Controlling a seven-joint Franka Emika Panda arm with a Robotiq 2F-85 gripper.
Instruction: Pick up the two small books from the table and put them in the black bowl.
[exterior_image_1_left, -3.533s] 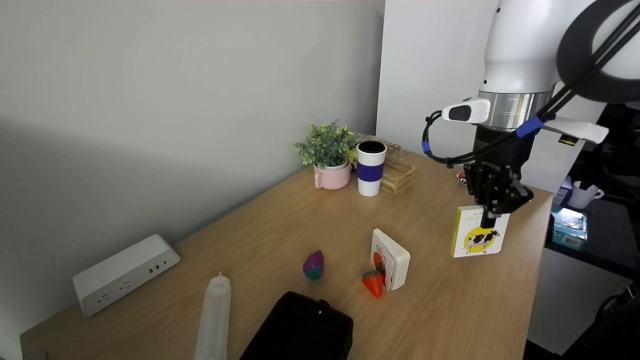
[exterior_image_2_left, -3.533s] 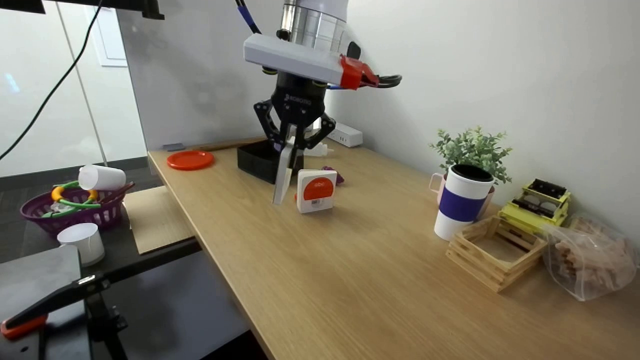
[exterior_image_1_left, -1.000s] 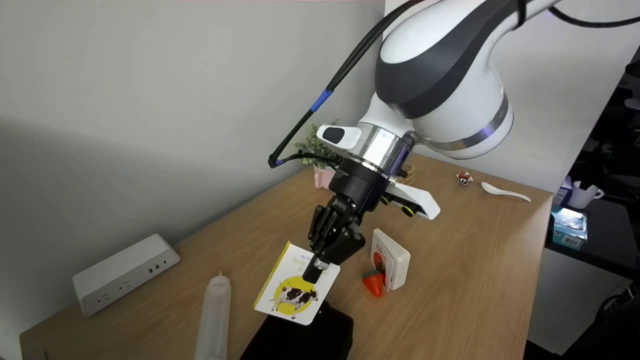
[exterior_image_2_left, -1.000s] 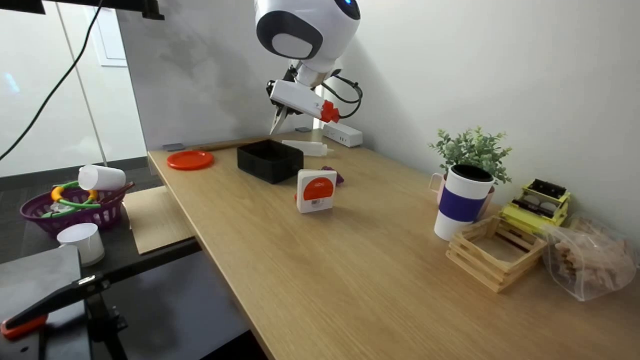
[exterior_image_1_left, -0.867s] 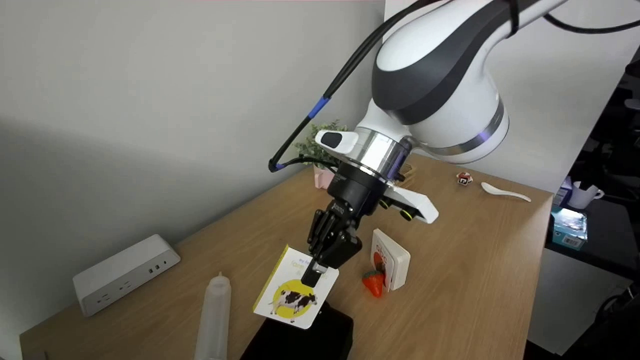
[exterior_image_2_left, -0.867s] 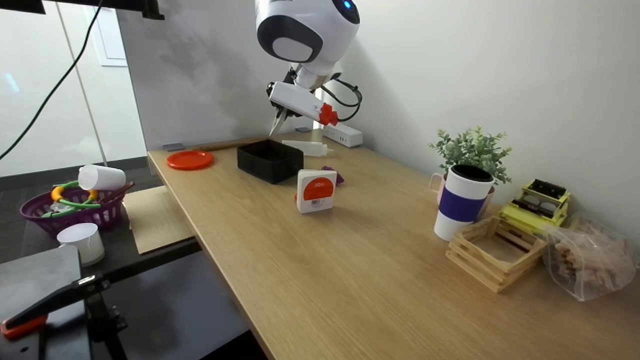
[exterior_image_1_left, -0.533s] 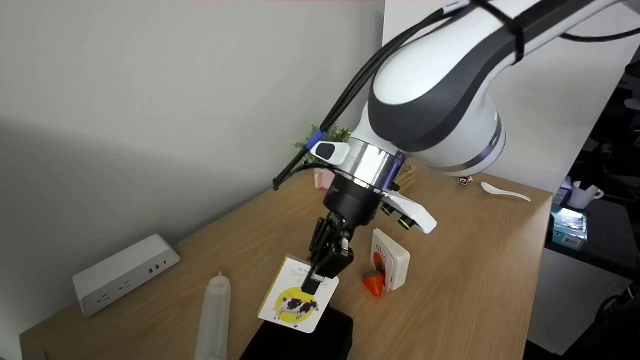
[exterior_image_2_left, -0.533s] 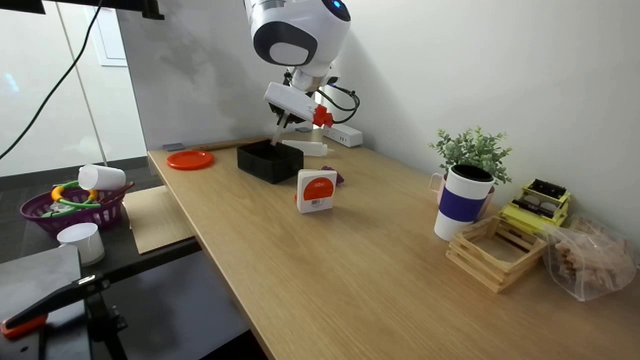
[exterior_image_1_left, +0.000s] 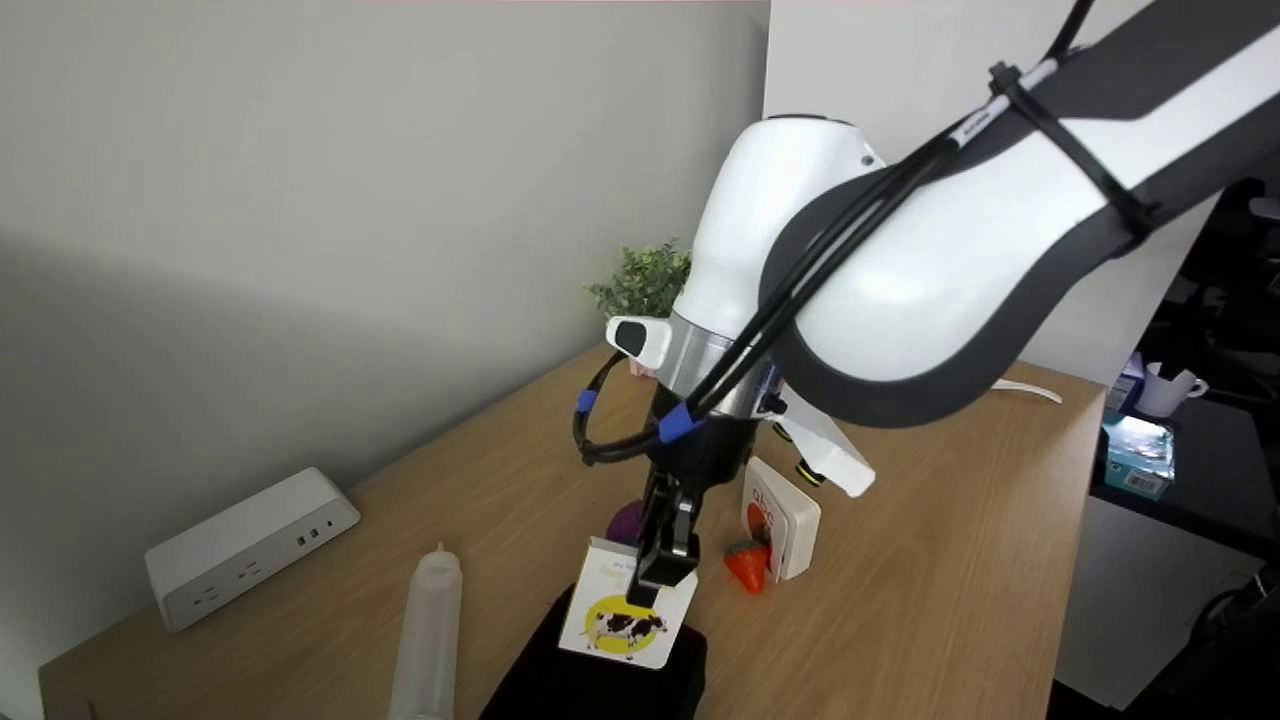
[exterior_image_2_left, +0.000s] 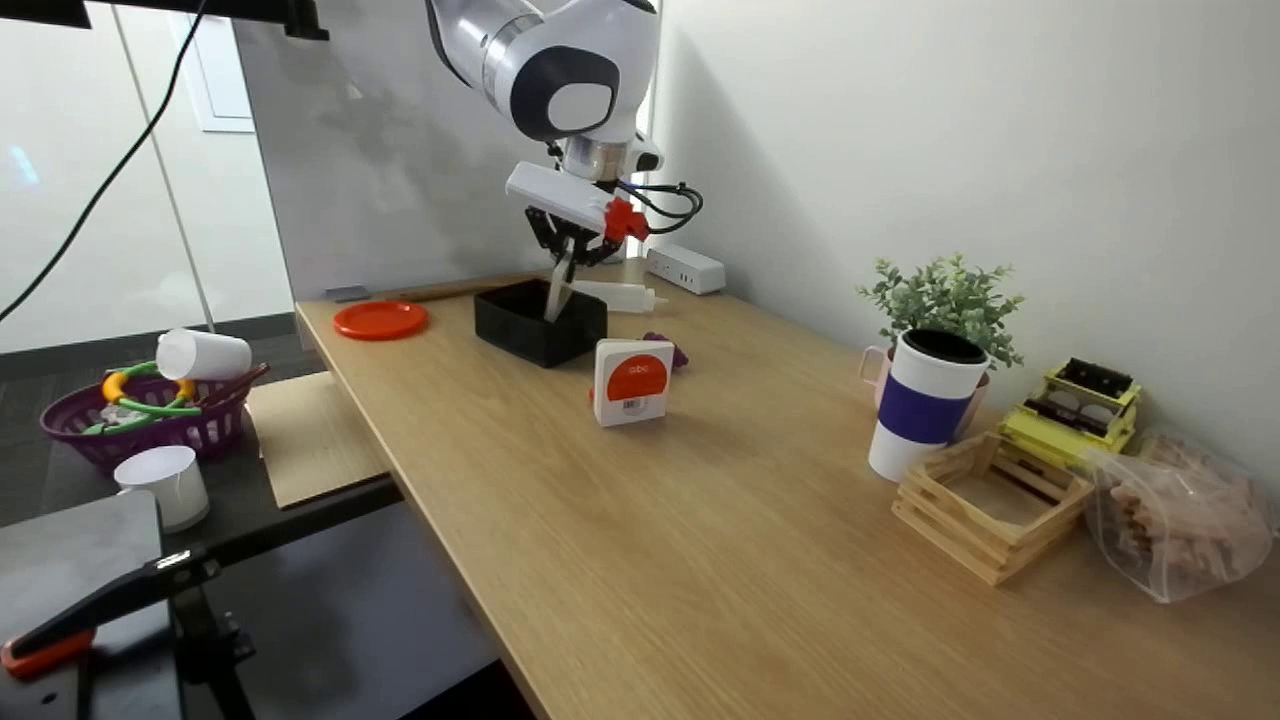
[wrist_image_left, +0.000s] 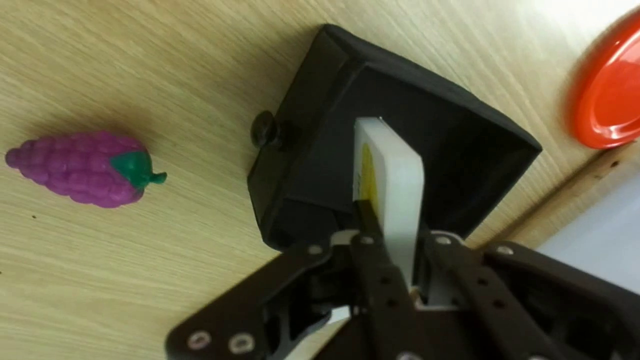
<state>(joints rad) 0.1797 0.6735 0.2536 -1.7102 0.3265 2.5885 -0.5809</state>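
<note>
Wrist view, pale wood-grain tabletop (wrist_image_left: 215, 65) underneath: bowl-loading step under way, I judge, first book of two. Box-shaped matt black bowl (wrist_image_left: 435, 130) below. Hand (wrist_image_left: 395, 225) clamped on squarish white book with yellow cow cover (exterior_image_1_left: 608, 615), tilted over the bowl's opening; its lower edge is past the rim. Next likely calls for lowering, then letting go. Bowl's left wall is the edge to mind; more room rightward in the wrist view. Squarish white book with red abc arch (exterior_image_2_left: 633, 383) upright on tabletop, wide room on its barcode side, red toy strawberry (exterior_image_1_left: 746, 569) just beside
</note>
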